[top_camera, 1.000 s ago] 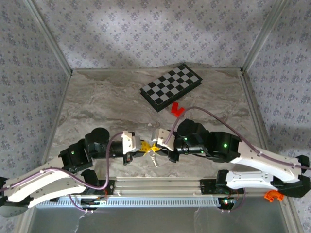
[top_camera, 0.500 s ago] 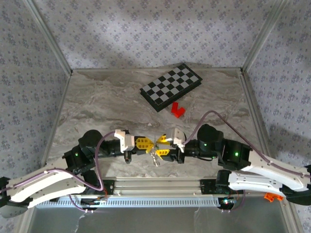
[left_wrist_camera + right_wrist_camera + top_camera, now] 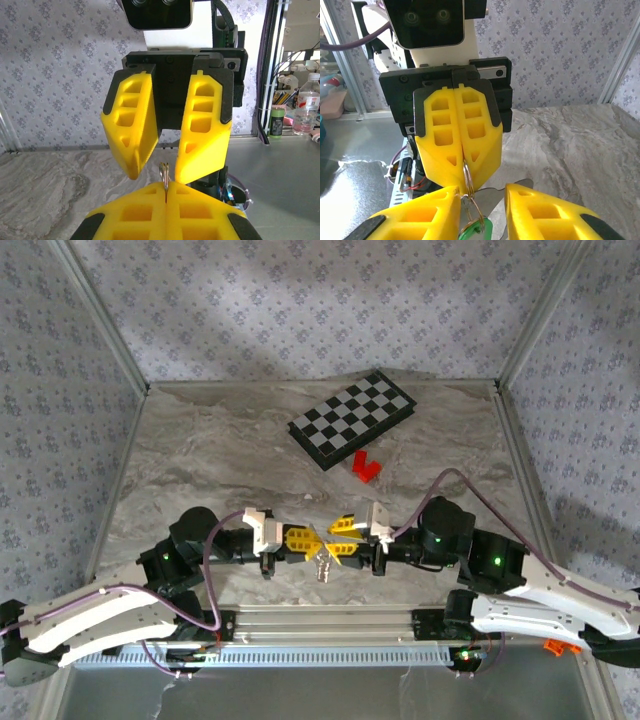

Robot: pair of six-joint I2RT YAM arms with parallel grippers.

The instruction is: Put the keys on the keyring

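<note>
My left gripper (image 3: 312, 543) (image 3: 165, 187) is shut on the edge of the keyring (image 3: 466, 176) (image 3: 164, 172), a thin metal ring held upright above the table near its front edge. From it hangs a second ring with the keys: a green head (image 3: 476, 231) and a silvery blade (image 3: 506, 199), which dangle together (image 3: 322, 566) between the two grippers. My right gripper (image 3: 332, 540) (image 3: 481, 192) faces the left one, open, with one finger on each side of the ring. Its left fingertip (image 3: 451, 192) is right beside the ring.
A checkered board (image 3: 352, 418) lies at the back of the marble-patterned table (image 3: 200, 460), with a small red block (image 3: 365, 468) just in front of it. Metal rails (image 3: 320, 625) run along the near edge. Patterned walls close in the sides.
The right gripper has opened and drawn back to the right from where it met the left gripper. The left gripper stayed shut on the ring and shifted slightly.
</note>
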